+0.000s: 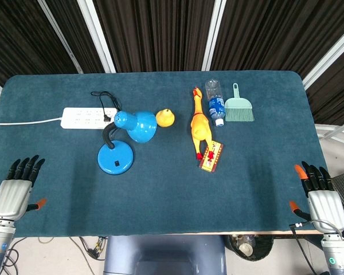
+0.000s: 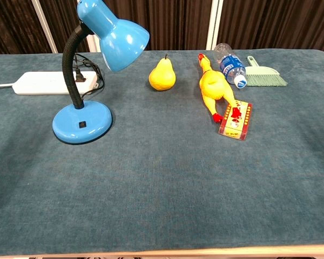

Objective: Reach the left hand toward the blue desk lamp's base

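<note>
The blue desk lamp stands left of the table's middle, its round base (image 1: 115, 157) (image 2: 81, 122) flat on the cloth and its shade (image 1: 139, 126) (image 2: 116, 31) bent over on a black neck. My left hand (image 1: 16, 189) hovers at the near left corner, fingers straight and apart, holding nothing, well to the left of the base. At the near right corner my right hand (image 1: 321, 196) hovers open and empty. Neither hand appears in the chest view.
A white power strip (image 1: 87, 118) with the lamp's black cord lies behind the lamp. A yellow pear (image 1: 165, 117), rubber chicken (image 1: 199, 125), small red box (image 1: 211, 156), water bottle (image 1: 215, 102) and green brush (image 1: 238, 106) sit to the right.
</note>
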You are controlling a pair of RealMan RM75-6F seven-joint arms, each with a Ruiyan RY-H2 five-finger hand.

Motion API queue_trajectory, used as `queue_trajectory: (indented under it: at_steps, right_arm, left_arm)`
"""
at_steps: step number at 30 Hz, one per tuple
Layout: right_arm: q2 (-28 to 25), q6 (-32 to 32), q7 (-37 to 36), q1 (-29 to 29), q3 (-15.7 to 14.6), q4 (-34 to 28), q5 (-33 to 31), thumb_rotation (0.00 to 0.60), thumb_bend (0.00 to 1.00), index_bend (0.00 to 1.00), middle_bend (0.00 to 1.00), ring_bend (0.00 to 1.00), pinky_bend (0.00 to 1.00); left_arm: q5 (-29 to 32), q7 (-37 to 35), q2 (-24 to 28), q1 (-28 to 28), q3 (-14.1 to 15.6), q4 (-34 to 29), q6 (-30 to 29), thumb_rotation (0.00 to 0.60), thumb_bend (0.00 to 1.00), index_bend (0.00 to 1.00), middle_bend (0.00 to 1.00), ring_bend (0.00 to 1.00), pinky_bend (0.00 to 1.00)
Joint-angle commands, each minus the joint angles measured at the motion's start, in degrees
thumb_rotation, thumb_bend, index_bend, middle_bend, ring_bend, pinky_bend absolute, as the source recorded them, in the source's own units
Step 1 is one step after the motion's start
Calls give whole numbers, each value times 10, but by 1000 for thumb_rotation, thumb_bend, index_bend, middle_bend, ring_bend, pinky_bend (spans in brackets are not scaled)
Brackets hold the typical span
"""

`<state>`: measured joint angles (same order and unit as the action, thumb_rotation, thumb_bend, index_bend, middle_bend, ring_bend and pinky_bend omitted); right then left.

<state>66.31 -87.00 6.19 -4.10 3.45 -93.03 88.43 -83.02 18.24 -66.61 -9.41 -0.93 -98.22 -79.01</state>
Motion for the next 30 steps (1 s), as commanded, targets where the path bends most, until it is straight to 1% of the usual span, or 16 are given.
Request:
queue_trajectory:
  at_steps: [1, 2, 3, 6, 8, 10, 11, 13, 14, 16, 17, 20, 25, 30]
  right_arm:
    - [0, 1, -1, 0, 0, 0, -1, 600, 288, 0, 0, 0, 14]
    - [0, 1, -1, -1, 1, 0, -1, 600, 289, 0, 0, 0, 14]
    - [0, 2, -2, -1, 1, 0, -1, 600, 289, 0, 0, 0, 15]
    - [0, 2, -3, -1, 1, -1, -1, 600, 289, 0, 0, 0, 14]
    - [0, 1, -5, -1, 2, -1, -2, 600, 288, 0, 0, 0, 15]
    - [0, 2, -6, -1, 2, -1, -3, 600, 288, 0, 0, 0, 15]
    - [0, 2, -7, -1, 2, -1, -3, 600, 288, 0, 0, 0, 15]
    - [0, 2, -9, -1, 3, -1, -4, 600, 288, 0, 0, 0, 14]
    - [-1, 3, -10, -2, 3, -1, -5, 600, 288, 0, 0, 0, 14]
    - [-1, 3, -12, -2, 4, -1, -5, 600, 288, 0, 0, 0, 15]
    - [-1, 3, -13, -2, 4, 0, -6, 600, 288, 0, 0, 0, 14]
    - [-1, 4, -16, -2, 4, 0, -8, 600, 288, 0, 0, 0, 15]
    - [0, 7, -17, -3, 5, 1, -9, 600, 288, 0, 0, 0, 14]
    - [0, 9, -18, -4, 6, 1, -13, 600, 288, 0, 0, 0, 14]
  left_arm:
    - [-7, 28, -2, -16, -5, -9, 13, 600, 146, 0, 367, 437, 577]
    - [-8, 37, -2, -21, -7, -14, 19, 600, 217, 0, 527, 588, 717]
    - [-6, 47, -2, -29, -9, -20, 29, 600, 280, 0, 643, 689, 796]
    - [36, 88, 2, -62, -17, -68, 93, 600, 423, 8, 814, 839, 910]
    - [74, 115, 0, -85, -26, -96, 133, 600, 481, 37, 878, 896, 954]
    - [106, 143, -6, -103, -33, -110, 158, 600, 518, 57, 920, 932, 983]
    - [133, 167, -14, -117, -38, -116, 173, 600, 536, 60, 938, 949, 994]
    - [171, 198, -26, -134, -42, -121, 189, 600, 556, 65, 959, 968, 1000]
    - [200, 219, -35, -145, -45, -123, 197, 600, 567, 68, 966, 974, 1000]
    - [237, 244, -48, -160, -49, -125, 203, 600, 578, 69, 972, 979, 1000]
    - [260, 262, -58, -170, -51, -124, 202, 600, 581, 70, 973, 980, 1000]
    - [304, 299, -82, -194, -56, -116, 198, 600, 582, 70, 973, 980, 1000]
    - [376, 339, -122, -232, -64, -94, 194, 600, 582, 70, 973, 980, 1000]
    - [433, 365, -154, -266, -68, -67, 194, 600, 582, 70, 973, 980, 1000]
